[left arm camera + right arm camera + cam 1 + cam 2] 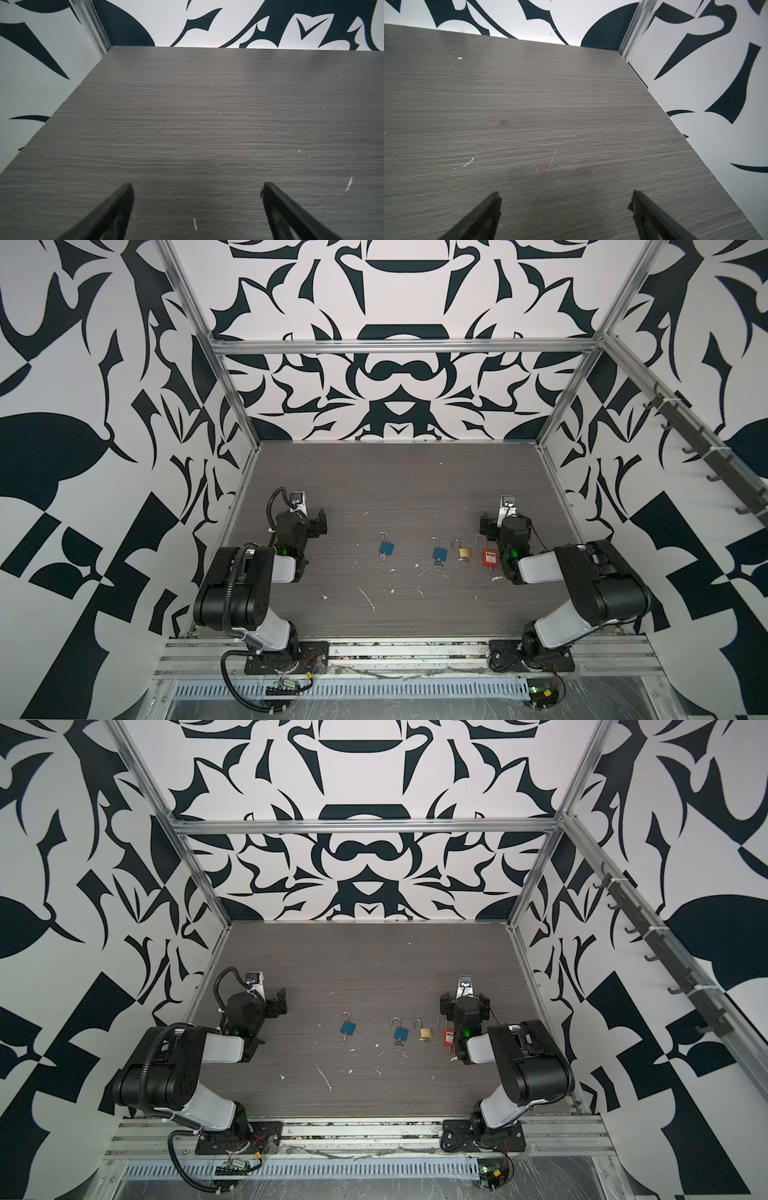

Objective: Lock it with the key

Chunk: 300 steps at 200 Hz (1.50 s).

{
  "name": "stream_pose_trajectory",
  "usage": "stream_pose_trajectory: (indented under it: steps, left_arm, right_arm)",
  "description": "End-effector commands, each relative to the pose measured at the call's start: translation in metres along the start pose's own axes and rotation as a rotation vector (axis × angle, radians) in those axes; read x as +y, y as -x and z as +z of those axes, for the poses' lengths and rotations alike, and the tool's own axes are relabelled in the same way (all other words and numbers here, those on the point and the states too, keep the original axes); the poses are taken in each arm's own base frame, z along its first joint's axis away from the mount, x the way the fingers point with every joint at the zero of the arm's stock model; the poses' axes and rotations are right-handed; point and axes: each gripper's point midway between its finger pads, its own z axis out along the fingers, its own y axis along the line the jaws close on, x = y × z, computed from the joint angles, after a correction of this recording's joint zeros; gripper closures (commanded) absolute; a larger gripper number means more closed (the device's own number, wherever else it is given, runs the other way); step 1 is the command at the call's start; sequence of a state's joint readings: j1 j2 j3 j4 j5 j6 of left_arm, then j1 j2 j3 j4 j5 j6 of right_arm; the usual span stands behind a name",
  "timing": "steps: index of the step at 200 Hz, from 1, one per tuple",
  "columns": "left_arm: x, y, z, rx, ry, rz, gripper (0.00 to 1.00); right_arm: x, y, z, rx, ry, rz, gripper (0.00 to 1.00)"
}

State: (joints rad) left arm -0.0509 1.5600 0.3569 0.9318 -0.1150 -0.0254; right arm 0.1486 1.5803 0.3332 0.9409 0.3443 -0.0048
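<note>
While both pincers hang empty, step in hand: the approach, by my reading; no lock or key is touched.
Doing it well: pick one lock and come down square. One pincer should pin the body by its flat faces while the other presses the shackle home and works the key. These small bodies will likely skate on the smooth counter (374, 489).
Keys: tiny, at the near end of each body, seemingly seated in the keyholes; too small to be sure.
Locks: four in a row across mid-counter, lying flat: first blue padlock (386, 547), second blue padlock (440, 552), brass padlock (465, 552), red padlock (490, 558).
Shackles: all sprung open, pointing toward the far wall.
Red padlock: just beside the right arm's wrist.
Left pincer (196, 188): spread wide over bare counter, well apart from the first blue padlock.
Right pincer (564, 197): spread wide, aimed past the row at bare counter.
</note>
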Motion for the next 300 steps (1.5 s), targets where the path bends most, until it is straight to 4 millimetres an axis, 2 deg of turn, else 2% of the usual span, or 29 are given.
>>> stream_pose_trajectory:
  steps: [1, 207, 220, 237, 251, 253, 259, 272, 295, 300]
  left_arm:
    - [0.0, 0.004, 0.001, -0.014, -0.001, 0.007, 0.01]
    - [-0.002, 0.003, 0.002, -0.003, -0.012, 0.011, 0.01]
    - [0.005, 0.018, -0.001, -0.032, 0.049, 0.011, 0.01]
    - [0.018, 0.044, -0.012, 0.043, 0.179, 0.004, 0.01]
    - [0.019, 0.059, -0.025, 0.07, 0.19, -0.031, 0.01]
    - [0.02, 0.069, -0.03, 0.042, 0.192, -0.041, 0.01]
    - [0.02, 0.078, -0.036, 0.016, 0.195, -0.055, 0.0]
    - [0.016, 0.09, -0.046, -0.024, 0.174, -0.079, 0.01]
    - [0.012, 0.1, -0.065, 0.033, 0.152, -0.251, 0.01]
    - [0.007, 0.103, -0.07, 0.05, 0.127, -0.266, 0.01]
  right_arm:
    - [-0.002, 0.013, -0.001, -0.044, -0.011, 0.007, 0.0]
    - [-0.003, 0.013, 0.001, -0.034, 0.005, 0.021, 0.0]
    - [-0.004, 0.014, 0.0, -0.041, 0.004, 0.023, 0.0]
    - [-0.003, 0.023, -0.006, -0.048, -0.014, 0.003, 0.0]
    - [-0.001, 0.043, -0.013, -0.055, -0.051, -0.022, 0.0]
    - [-0.002, 0.044, -0.014, -0.047, -0.063, -0.028, 0.0]
    - [-0.002, 0.053, -0.017, -0.035, -0.093, -0.045, 0.0]
    - [-0.002, 0.074, -0.023, -0.001, -0.133, -0.02, 0.0]
    - [0.002, 0.092, -0.041, 0.094, -0.15, 0.06, 0.0]
    - [0.004, 0.091, -0.046, 0.121, -0.141, 0.083, 0.0]
